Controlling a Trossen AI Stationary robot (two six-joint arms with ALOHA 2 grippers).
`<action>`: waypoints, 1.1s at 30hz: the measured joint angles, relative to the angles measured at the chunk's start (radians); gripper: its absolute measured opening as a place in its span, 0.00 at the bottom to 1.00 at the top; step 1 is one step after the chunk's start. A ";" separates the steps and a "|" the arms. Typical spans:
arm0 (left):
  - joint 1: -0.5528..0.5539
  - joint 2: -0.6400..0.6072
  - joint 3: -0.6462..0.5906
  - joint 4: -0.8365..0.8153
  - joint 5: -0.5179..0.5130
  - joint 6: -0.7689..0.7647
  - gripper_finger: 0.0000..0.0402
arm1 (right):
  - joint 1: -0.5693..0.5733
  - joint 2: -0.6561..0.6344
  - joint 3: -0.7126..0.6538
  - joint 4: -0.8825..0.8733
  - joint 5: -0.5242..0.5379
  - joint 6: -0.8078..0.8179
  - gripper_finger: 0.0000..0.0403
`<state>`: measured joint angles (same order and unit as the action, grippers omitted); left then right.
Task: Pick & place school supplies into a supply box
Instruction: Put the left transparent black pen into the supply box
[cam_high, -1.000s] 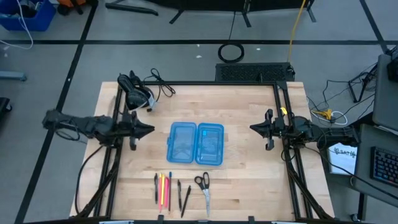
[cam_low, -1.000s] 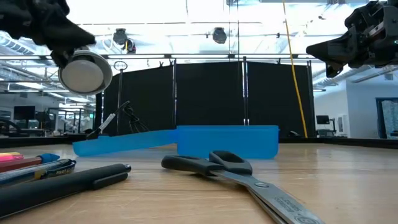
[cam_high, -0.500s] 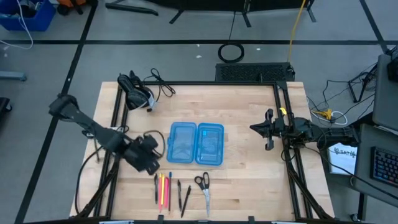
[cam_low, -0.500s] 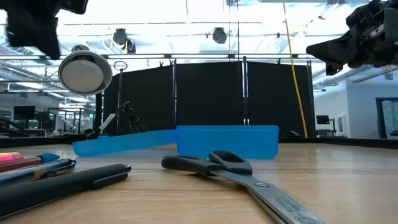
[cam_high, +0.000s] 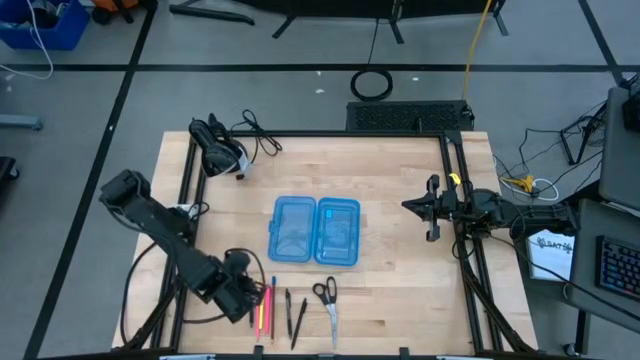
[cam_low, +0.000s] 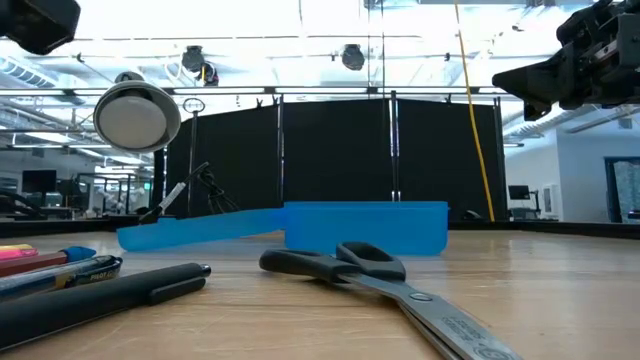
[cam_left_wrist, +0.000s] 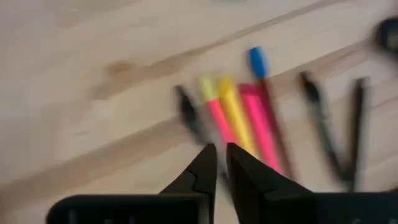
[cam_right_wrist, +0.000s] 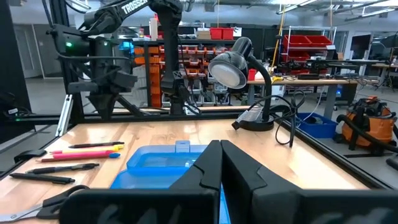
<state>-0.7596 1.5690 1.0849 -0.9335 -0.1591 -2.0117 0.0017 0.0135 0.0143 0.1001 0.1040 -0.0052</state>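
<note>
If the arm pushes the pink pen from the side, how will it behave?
The pink pen looks thin and round, so it would probably roll. It lies close against the yellow pen, so that one would likely shift too. It appears stiff and light.

a translucent blue supply box (cam_high: 315, 231) sat on pale wood table (cam_high: 390, 190) beside pink, yellow and black pens (cam_high: 263, 305), black-handled scissors (cam_high: 326, 298).

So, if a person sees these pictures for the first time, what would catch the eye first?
Most striking is the open blue supply box, lying flat in the middle of the table. Next comes the row of bright pens with the scissors near the front edge, where the left pincer hangs just above the pens, its fingers nearly together. The right pincer waits shut at the table's right side.
</note>
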 joint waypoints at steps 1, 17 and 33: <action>-0.006 0.002 0.000 0.000 -0.016 -0.025 0.16 | 0.000 0.000 0.001 0.001 0.000 0.000 0.00; 0.070 0.096 -0.001 -0.049 0.066 0.000 0.63 | 0.000 0.000 0.000 0.031 0.000 0.001 0.00; 0.079 0.109 -0.031 -0.042 0.085 0.047 0.52 | 0.000 0.000 0.000 0.030 0.000 0.023 0.00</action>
<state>-0.6807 1.6783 1.0544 -0.9752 -0.0741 -1.9650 0.0019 0.0135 0.0147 0.1301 0.1040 0.0177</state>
